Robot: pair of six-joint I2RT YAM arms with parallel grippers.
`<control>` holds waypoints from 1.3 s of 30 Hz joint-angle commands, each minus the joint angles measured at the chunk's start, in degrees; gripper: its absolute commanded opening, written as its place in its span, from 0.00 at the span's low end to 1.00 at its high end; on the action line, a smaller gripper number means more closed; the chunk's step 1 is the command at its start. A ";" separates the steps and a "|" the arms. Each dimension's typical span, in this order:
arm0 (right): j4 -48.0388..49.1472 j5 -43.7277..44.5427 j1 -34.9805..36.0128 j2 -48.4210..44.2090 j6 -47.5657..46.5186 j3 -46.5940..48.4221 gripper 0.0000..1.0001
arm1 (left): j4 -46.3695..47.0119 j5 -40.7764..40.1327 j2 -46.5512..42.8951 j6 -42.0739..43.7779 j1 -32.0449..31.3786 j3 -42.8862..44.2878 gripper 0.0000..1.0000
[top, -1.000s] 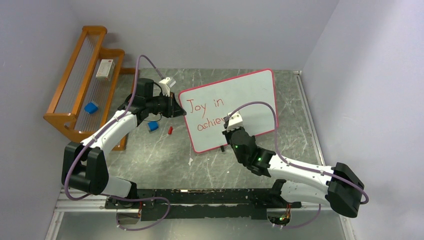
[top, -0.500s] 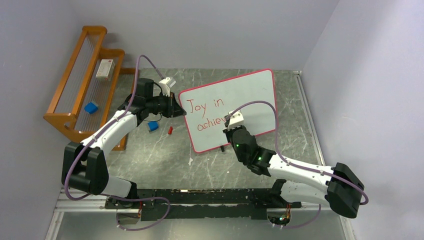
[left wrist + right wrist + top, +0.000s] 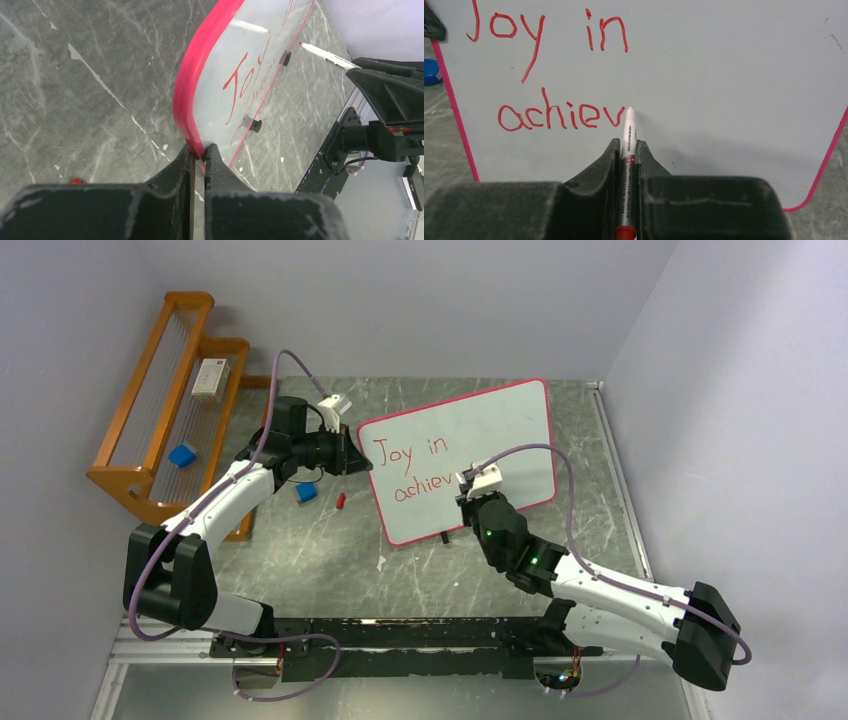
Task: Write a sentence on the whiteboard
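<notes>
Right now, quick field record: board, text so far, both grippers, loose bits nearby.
whiteboard: on the table, red-pink border
text: "Joy in" over "achiev", red
left gripper: shut on the whiteboard's edge
right gripper: shut on marker, tip at end of "achiev"
loose: small blue object and small red object beside the left gripper

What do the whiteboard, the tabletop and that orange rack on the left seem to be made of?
The whiteboard: smooth white face with a faint sheen, likely coated plastic or melamine; its pink rim looks like moulded plastic or rubber. The tabletop: matte grey with white veins, marble or a marble-look print. The rack: orange-brown, glossy frame, probably varnished wood.
</notes>
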 commanded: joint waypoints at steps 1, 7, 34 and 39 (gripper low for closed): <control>-0.64 1.17 -0.39 0.01 1.74 -1.20 0.00 | -1.44 -6.97 1.17 3.34 0.78 -0.68 0.05; 0.66 0.80 -0.83 1.42 1.83 -1.63 0.00 | -1.49 -7.07 1.22 3.42 0.78 -0.59 0.05; 3.51 -1.52 -3.09 4.34 1.66 -1.44 0.00 | -1.52 -6.71 1.62 3.49 0.78 -0.58 0.05; 2.39 -0.02 -3.47 3.47 1.96 -1.55 0.00 | -1.53 -6.75 1.52 3.49 0.78 -0.62 0.05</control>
